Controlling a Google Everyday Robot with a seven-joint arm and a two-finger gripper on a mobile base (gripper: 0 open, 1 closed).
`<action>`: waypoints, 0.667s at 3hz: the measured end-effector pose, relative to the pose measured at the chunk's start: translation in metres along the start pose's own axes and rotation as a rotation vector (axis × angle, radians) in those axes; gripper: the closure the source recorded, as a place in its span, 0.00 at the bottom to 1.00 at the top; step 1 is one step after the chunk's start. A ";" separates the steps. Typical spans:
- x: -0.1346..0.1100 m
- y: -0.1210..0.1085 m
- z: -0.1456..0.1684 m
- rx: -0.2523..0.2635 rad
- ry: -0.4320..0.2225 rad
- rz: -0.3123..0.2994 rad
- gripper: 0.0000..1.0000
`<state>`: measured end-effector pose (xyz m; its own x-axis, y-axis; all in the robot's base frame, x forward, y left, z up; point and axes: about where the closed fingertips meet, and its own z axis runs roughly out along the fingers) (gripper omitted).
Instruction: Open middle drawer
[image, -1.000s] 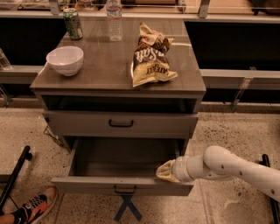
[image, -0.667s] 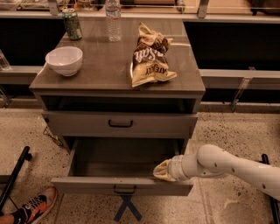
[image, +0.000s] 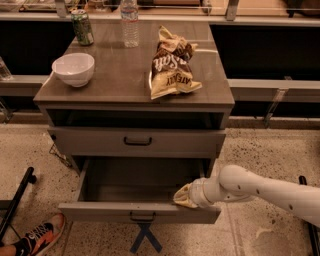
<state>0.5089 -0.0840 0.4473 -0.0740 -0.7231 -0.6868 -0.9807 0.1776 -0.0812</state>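
1. Under the gripper (image: 182, 196) lies the front edge of the middle drawer (image: 100, 212), already pulled well out; whether the gripper clamps it cannot be told.
2. Pulling here, well apart from the handle (image: 142, 216), could skew the drawer and jam it.

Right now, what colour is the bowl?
The bowl is white, camera view; the gripper is at the open drawer's right front.

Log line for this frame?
task: open middle drawer | middle drawer: pulled out | gripper: at right end of its front panel | upper drawer: closed
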 end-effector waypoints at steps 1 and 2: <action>0.008 0.004 0.004 -0.015 0.015 0.011 1.00; 0.011 0.008 0.003 -0.020 0.015 0.023 1.00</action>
<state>0.5011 -0.0888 0.4367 -0.0987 -0.7287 -0.6777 -0.9823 0.1804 -0.0509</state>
